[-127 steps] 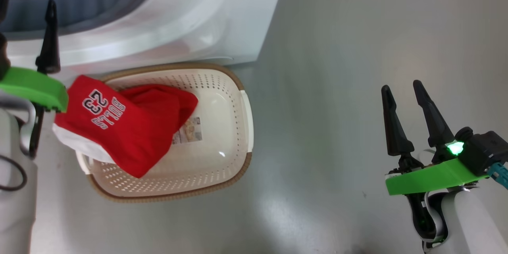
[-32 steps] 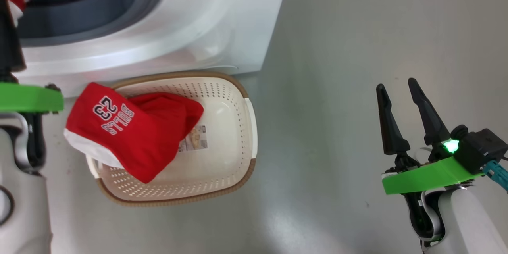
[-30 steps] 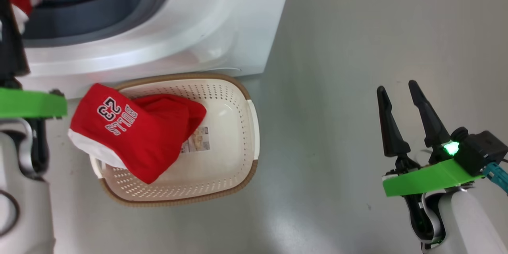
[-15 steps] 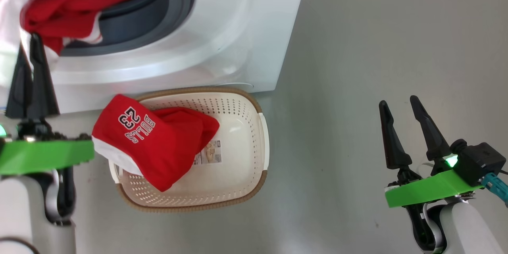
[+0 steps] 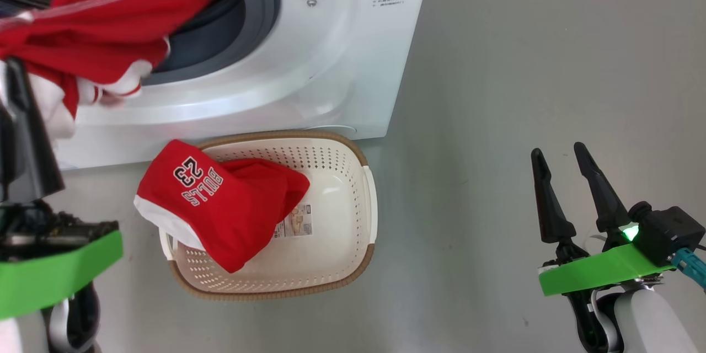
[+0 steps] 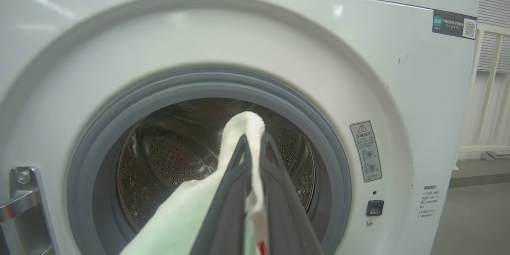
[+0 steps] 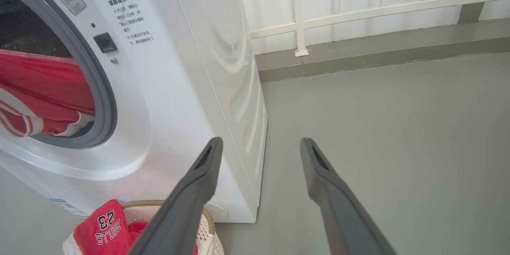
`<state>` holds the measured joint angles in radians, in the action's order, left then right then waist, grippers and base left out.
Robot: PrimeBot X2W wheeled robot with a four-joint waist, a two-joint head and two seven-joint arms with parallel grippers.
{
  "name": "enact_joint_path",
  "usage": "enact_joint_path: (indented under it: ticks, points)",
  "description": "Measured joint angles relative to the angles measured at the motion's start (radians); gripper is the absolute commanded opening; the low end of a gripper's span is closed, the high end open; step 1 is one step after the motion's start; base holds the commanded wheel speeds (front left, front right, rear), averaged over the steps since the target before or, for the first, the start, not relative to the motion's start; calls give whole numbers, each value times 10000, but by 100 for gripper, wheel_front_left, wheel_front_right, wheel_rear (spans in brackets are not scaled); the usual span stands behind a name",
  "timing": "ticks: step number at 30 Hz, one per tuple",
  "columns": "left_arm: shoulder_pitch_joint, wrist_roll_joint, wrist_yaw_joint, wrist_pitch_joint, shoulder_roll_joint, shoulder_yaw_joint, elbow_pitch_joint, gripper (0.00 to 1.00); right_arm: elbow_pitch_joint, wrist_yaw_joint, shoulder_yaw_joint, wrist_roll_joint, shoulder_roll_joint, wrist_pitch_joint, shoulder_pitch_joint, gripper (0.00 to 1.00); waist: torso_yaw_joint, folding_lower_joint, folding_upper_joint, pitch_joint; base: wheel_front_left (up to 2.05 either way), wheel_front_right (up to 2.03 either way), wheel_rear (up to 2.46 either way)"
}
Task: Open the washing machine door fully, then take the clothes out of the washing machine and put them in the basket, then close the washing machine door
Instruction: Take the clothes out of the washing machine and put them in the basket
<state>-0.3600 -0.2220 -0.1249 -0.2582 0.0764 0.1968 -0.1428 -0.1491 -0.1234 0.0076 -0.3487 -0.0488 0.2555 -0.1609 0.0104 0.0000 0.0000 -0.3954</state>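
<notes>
The washing machine (image 5: 331, 60) is a big white box with its round mouth uncovered, ringed by a grey gasket (image 5: 259, 5), the perforated steel drum (image 6: 171, 159) bare behind it. To its right the grey floor (image 5: 540, 55) runs wide and open as far as a white railing (image 7: 358, 12) at the back.

A red garment with white trim (image 5: 105, 27) spills out over the lower lip of the gasket, bunched and sagging towards the robot's left. The left gripper (image 6: 255, 140) is clenched on a fold of white cloth (image 6: 243, 125) in front of the drum mouth. That fold belongs to the red piece.

The cream basket (image 5: 370, 198) stands on the floor just at the foot of the machine, its brown rim close to the white front. The red jersey (image 5: 231, 215), lettered "BULLS 23", lies in its left half and hangs out over the left rim, white hem lowest. The right half is bare plastic with a paper label (image 5: 295, 220) on the bottom.

The right gripper (image 5: 557, 151) hovers well to the right over open floor, fingers spread apart, holding nothing.
</notes>
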Motion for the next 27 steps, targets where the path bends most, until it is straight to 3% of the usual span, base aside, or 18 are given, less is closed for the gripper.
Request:
enact_joint_path:
  ticks: [5, 10, 22, 27]
  points:
    - [209, 8, 0, 0, -81, 2, -527, 0, 4, 0, -44, 15, 0, 0, 0, 100, -38, 0, 0, -4, 0, 0, 0]
    - [456, 8, 0, 0, -165, -249, -21, 0, 4, 0, -35, 69, 0, 0, -1, 100, -38, 0, 0, -46, 0, 0, 0]
    - [488, 117, 0, 2, -228, -888, 3258, 0, 52, 0, 6, 67, 0, 0, -35, 100, -2, 0, 0, -395, 0, 0, 0]
    - [-221, 117, -2, 2, -52, -1150, 4759, 0, 115, 0, 10, 61, 0, 0, -160, 100, -2, 0, 0, -774, 0, 0, 0]
